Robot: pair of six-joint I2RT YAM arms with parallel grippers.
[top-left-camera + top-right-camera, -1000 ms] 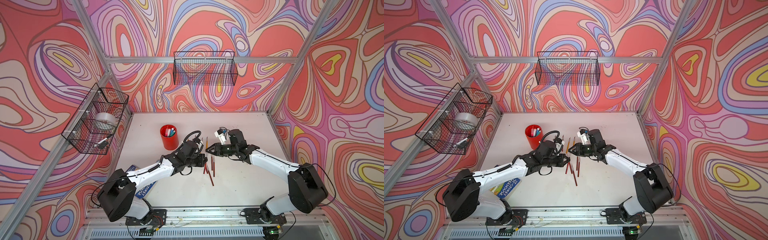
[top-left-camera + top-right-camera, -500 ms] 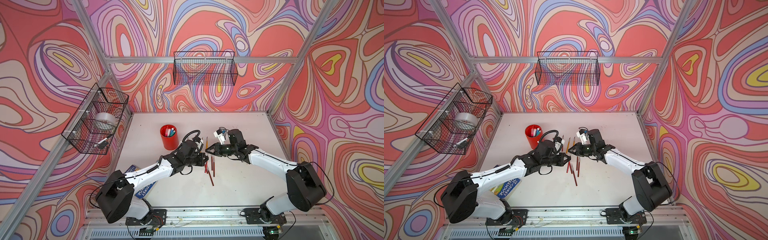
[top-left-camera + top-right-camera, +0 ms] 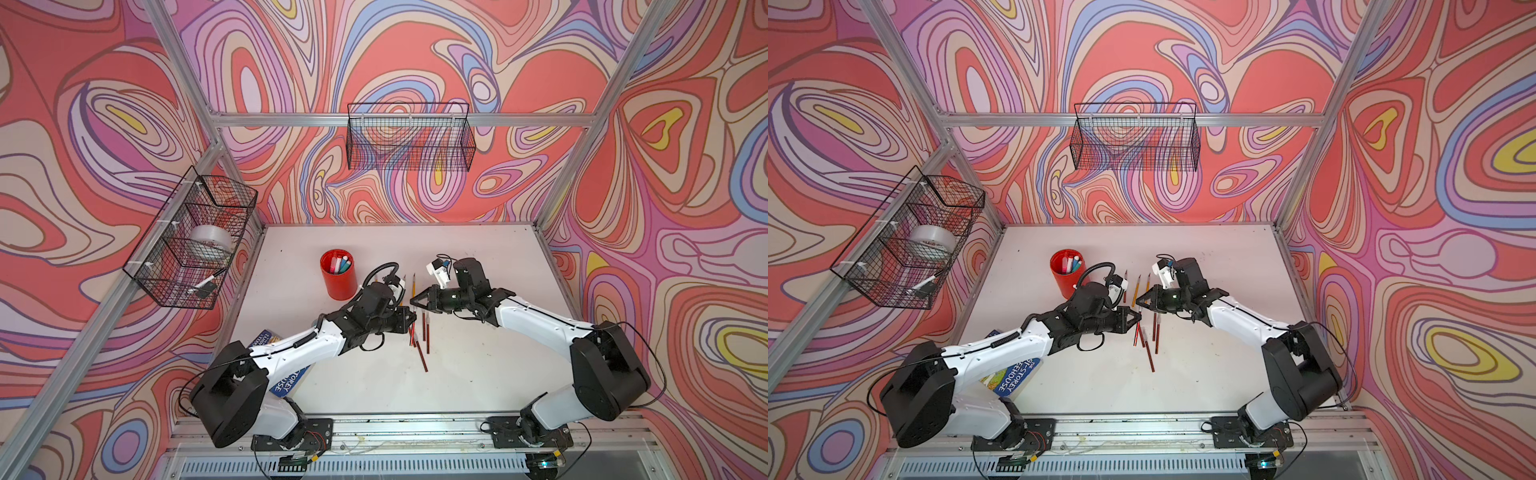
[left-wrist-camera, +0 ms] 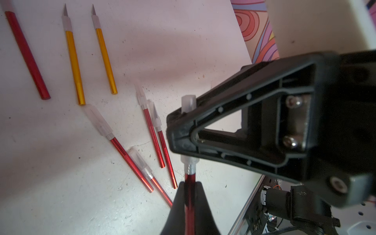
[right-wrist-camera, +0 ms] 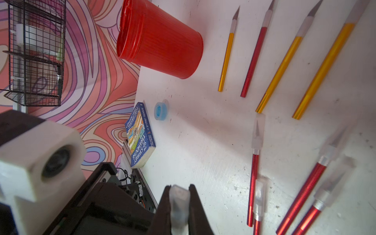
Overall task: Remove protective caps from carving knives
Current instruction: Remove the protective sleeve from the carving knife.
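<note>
My left gripper (image 4: 189, 184) is shut on the handle of a red carving knife (image 4: 189, 179), held above the table. A translucent protective cap (image 5: 179, 201) covers that knife's tip, and my right gripper (image 5: 179, 189) is shut on the cap. In both top views the two grippers meet tip to tip over the table's middle, left gripper (image 3: 411, 318) and right gripper (image 3: 414, 301). Several more carving knives lie on the table. The yellow ones (image 4: 74, 61) and a red one (image 4: 26, 55) have bare blades. Other red ones (image 4: 122, 146) wear caps.
A red cup (image 3: 337, 279) with markers stands behind the left arm. A blue book (image 3: 286, 380) lies at the table's front left, with a small blue tape roll (image 5: 160, 110) near it. Wire baskets hang on the back wall (image 3: 409, 139) and left wall (image 3: 191, 241).
My right gripper has moved slightly left to the knife tip and closed on the cap. The left gripper has kept its grip and place.
</note>
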